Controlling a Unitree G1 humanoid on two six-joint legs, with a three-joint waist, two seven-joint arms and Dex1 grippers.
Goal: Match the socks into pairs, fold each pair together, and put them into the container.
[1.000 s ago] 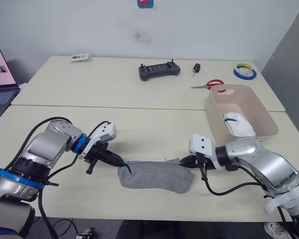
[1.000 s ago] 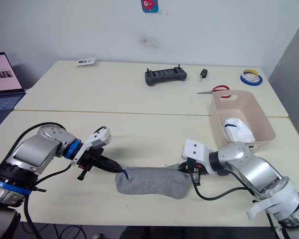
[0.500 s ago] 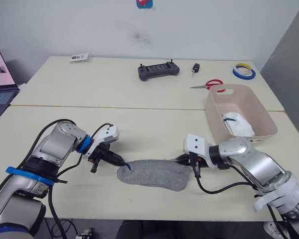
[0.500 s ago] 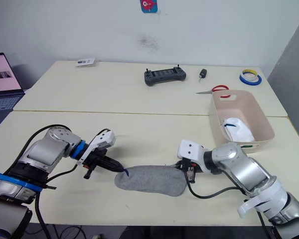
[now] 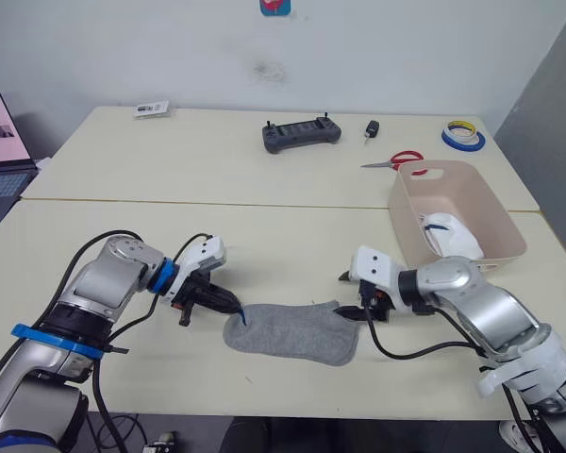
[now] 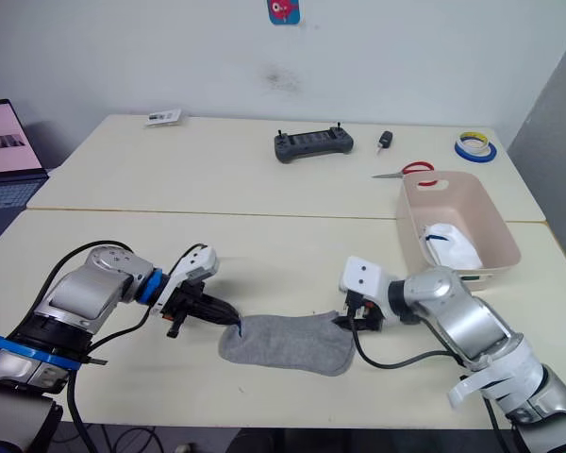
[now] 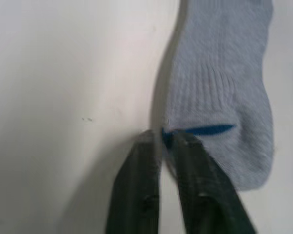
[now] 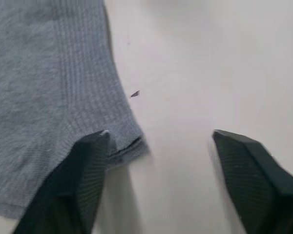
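Step in hand: folding the grey pair; the grey socks (image 5: 291,331) lie flat on the bench (image 5: 264,255), seemingly stacked as one piece, though I cannot tell two layers apart.
Grey socks: at the front of the bench, well to the left of the container (image 5: 457,224) and nearer the robot than it; the end with the blue mark (image 7: 205,129) points away from the container.
Left hand: the left hand (image 5: 234,308) is at the blue-marked end of the grey socks, its two black fingers (image 7: 190,185) slightly open with their tips at the fabric edge.
Right hand: the right hand (image 8: 158,161) is released, fingers spread wide; one fingertip rests at the corner of the grey socks' other end, the one nearer the container, and the other is over bare bench.
Container: the pale pink tub stands at the right side of the bench, with a white sock bundle (image 5: 450,236) already inside.
Progress: judging by this, at least one pair is stowed and the grey pair is not yet folded.
Next move calls for: both hands likely have to close on the fabric so both ends are held, then one end is carried over the other; the thin fabric edge needs a low, flat approach or the fingers will close on nothing.
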